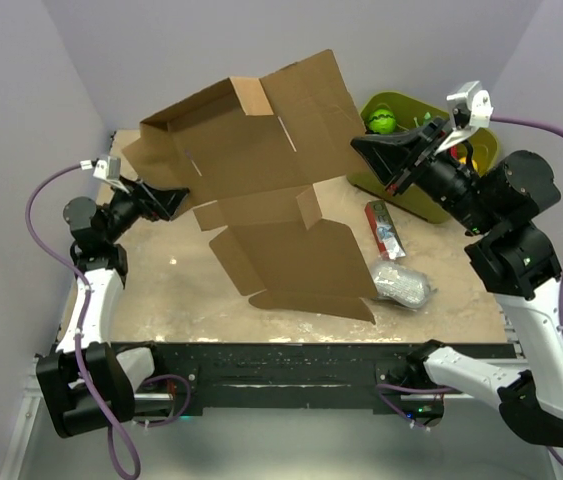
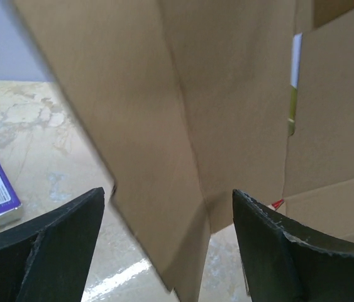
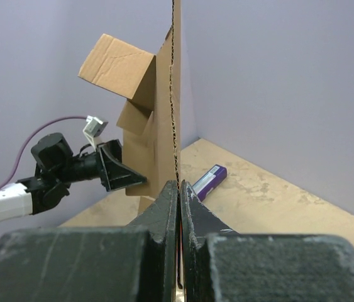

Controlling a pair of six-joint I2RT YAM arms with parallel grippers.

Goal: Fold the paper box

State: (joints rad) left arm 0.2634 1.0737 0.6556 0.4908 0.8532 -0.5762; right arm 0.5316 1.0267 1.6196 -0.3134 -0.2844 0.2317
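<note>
While the right gripper [image 3: 179, 189] pinches the paper box [image 1: 261, 170] (jaws tight), the left gripper [image 2: 169, 207], spread wide, should clamp squarely.

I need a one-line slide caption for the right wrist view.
Seen edge-on, the paper box stands upright, pinched between the shut right jaws; the left arm is at its far side.
</note>
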